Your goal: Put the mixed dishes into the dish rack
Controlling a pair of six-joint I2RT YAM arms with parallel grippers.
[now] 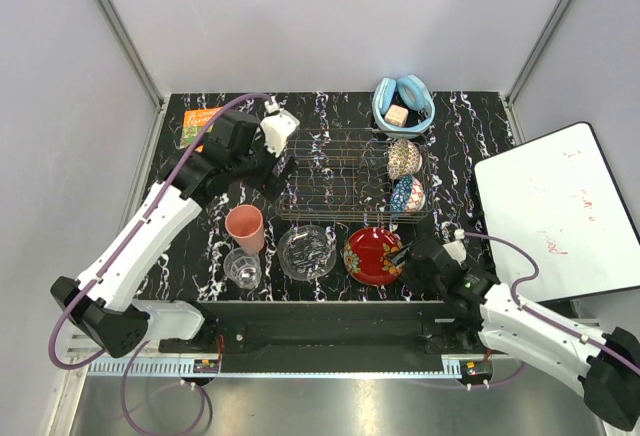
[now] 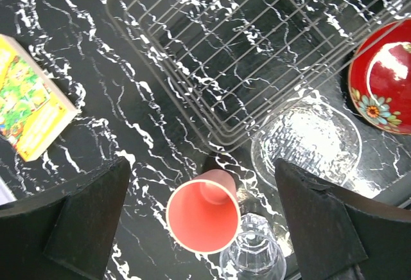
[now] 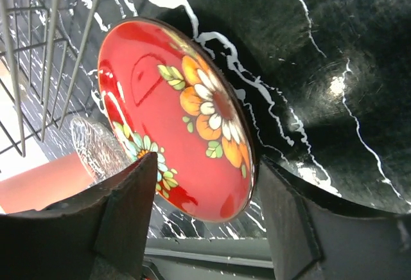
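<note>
Rack [image 1: 340, 171] is your landmark: wire grid mid-table, two bowls on edge in its right end, beige bowl [image 1: 403, 157] at the far side, blue bowl [image 1: 407, 194] at the near side. Plate [image 1: 370, 254] lies on the table just off the rack's near-right corner. R gripper [image 3: 207, 164] sits at the plate's right rim, jaws part-spread, one to each side of that rim. The wrist view doesn't show whether the pads bite or only bracket it, so I can't call it a grip. What the next move turns on, imo: the plate is left of the R gripper and the rack is straight beyond the plate, so the R arm is much the nearer. The plate prob. needs tipping on edge to slot btwn wires. Dish [image 1: 306, 253] is off the rack's near side, just left of the plate. Cup [image 1: 245, 226] stands upright off the near-left corner, w/ the tumbler [image 1: 242, 268] just nearer you. L gripper [image 2: 202, 177] hangs by the rack's left end, jaws wide, holding nothing. Hidden: the plate's underside, the R pad contact, and whether the rim is off the table.
</note>
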